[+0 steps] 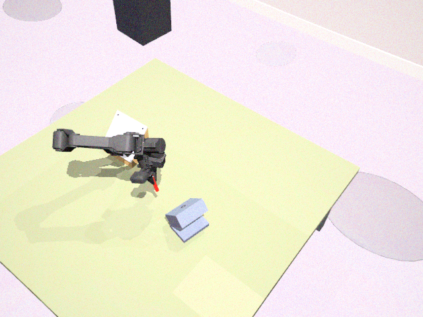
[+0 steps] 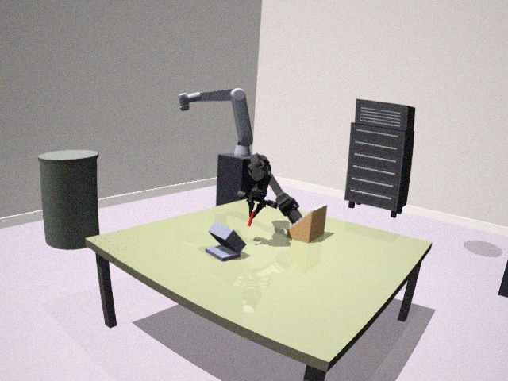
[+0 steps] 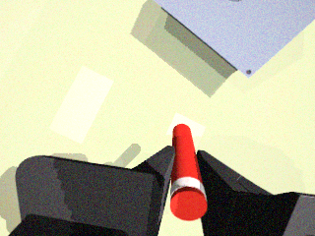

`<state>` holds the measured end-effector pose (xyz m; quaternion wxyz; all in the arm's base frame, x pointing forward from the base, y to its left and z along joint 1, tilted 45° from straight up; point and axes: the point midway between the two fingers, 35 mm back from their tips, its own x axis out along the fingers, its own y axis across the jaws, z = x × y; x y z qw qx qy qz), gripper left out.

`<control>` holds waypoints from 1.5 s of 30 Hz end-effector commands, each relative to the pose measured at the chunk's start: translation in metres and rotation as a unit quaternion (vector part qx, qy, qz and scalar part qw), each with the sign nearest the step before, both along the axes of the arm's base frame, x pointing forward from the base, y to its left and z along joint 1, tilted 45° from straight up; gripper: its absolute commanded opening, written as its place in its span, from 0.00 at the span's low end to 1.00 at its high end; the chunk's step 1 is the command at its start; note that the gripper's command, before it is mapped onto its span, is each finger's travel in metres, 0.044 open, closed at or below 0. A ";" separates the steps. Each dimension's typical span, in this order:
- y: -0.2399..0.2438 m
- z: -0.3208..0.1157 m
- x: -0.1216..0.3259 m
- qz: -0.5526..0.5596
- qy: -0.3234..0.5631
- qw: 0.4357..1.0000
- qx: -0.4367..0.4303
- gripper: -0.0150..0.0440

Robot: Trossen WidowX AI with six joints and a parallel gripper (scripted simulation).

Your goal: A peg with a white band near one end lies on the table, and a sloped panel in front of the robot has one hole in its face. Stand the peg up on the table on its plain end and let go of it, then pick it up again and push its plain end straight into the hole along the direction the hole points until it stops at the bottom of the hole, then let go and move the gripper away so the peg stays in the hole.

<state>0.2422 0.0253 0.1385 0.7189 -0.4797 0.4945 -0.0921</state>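
Note:
The red peg (image 1: 156, 185) (image 2: 250, 217) (image 3: 184, 152) is held tilted above the table (image 1: 238, 153) (image 2: 328, 279). Its white band is at the upper end, near the wrist camera, and its plain end points down and away from the fingers. My gripper (image 1: 153, 178) (image 2: 254, 210) (image 3: 184, 155) is shut on the peg. The blue-grey sloped panel (image 1: 191, 212) (image 2: 226, 232) (image 3: 246, 29) stands apart from the peg, ahead of its plain end. Its hole (image 1: 183, 206) shows as a dark spot in the top view; the wrist view cuts it off at the top edge.
On the table is an orange wedge (image 2: 312, 225) with a white top plate (image 1: 124, 123), behind the gripper. The sloped panel has a flat foot (image 1: 193, 230) (image 2: 221, 252) on the table. Another grey arm (image 2: 240, 118) stands on a dark pedestal beyond the table.

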 end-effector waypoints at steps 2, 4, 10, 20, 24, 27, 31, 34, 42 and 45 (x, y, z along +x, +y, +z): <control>0.004 -0.001 0.004 0.015 -0.011 1.000 -0.007 0.25; 0.005 -0.001 0.006 0.020 -0.017 1.000 -0.008 0.25; 0.011 -0.001 0.011 0.035 -0.032 0.999 -0.011 0.25; 0.020 0.000 0.018 0.057 -0.057 0.997 -0.017 0.25; 0.023 0.001 0.021 0.065 -0.067 0.995 -0.019 0.25; 0.026 0.001 0.023 0.071 -0.075 0.994 -0.020 0.25; 0.029 0.002 0.025 0.079 -0.085 0.993 -0.023 0.25; 0.032 0.003 0.027 0.085 -0.093 0.992 -0.025 0.25; 0.039 0.005 0.030 0.098 -0.113 0.988 -0.029 0.25; 0.040 0.005 0.031 0.102 -0.118 0.987 -0.030 0.25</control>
